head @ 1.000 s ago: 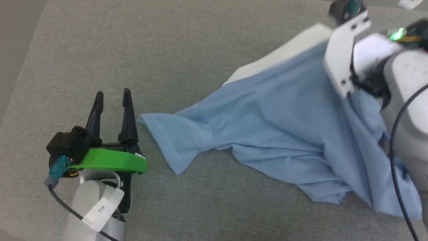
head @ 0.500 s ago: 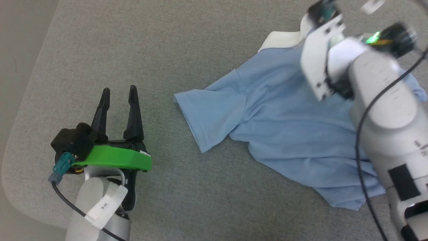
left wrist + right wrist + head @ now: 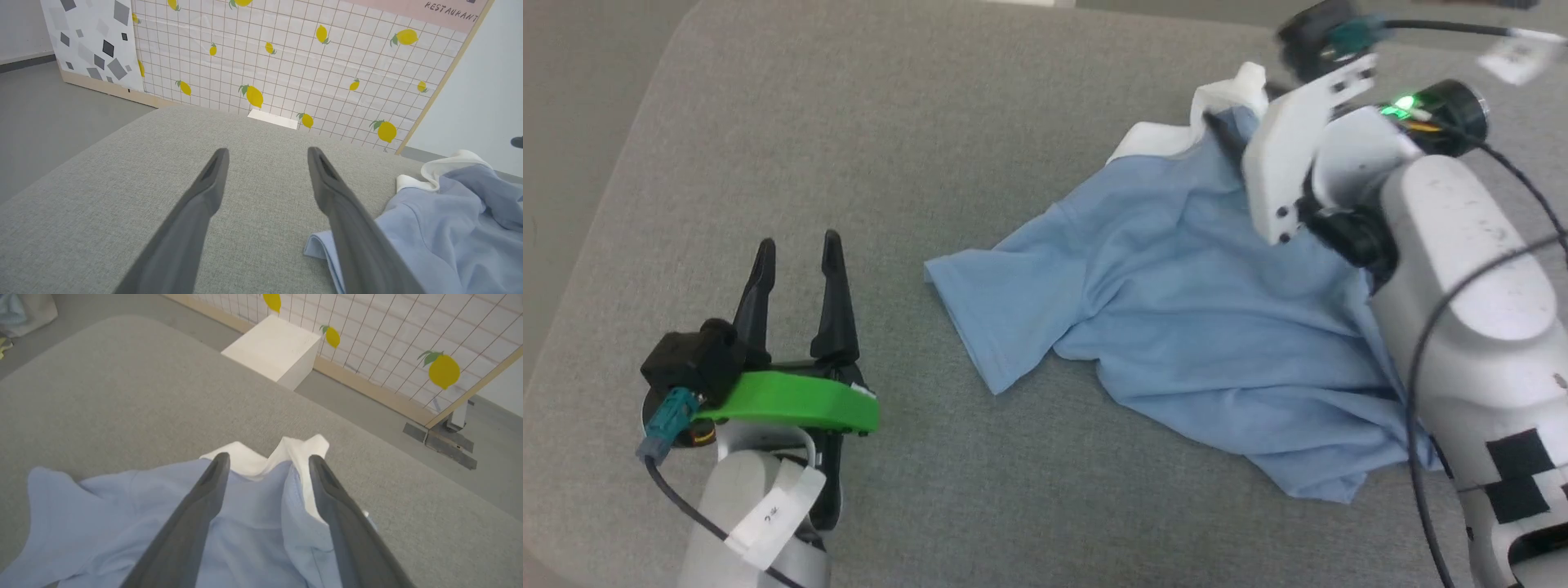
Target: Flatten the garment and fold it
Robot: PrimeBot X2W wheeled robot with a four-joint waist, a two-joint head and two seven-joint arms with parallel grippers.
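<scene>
On one grey padded surface (image 3: 931, 122) | one garment (image 3: 1192, 302), light blue, crumpled, right of centre, white neck panel at far edge | two grippers | left gripper (image 3: 796, 245) near one sleeve, apart, jaws wide, empty | right gripper (image 3: 268, 458) over neck panel, jaws wide, clamping nothing

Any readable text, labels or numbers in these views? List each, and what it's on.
"RESTAURANT": on the pink strip atop the lemon-print panel.
Left-arm tag: dark marks, too small to read.
Right-arm tag: blurred, unreadable.
</scene>
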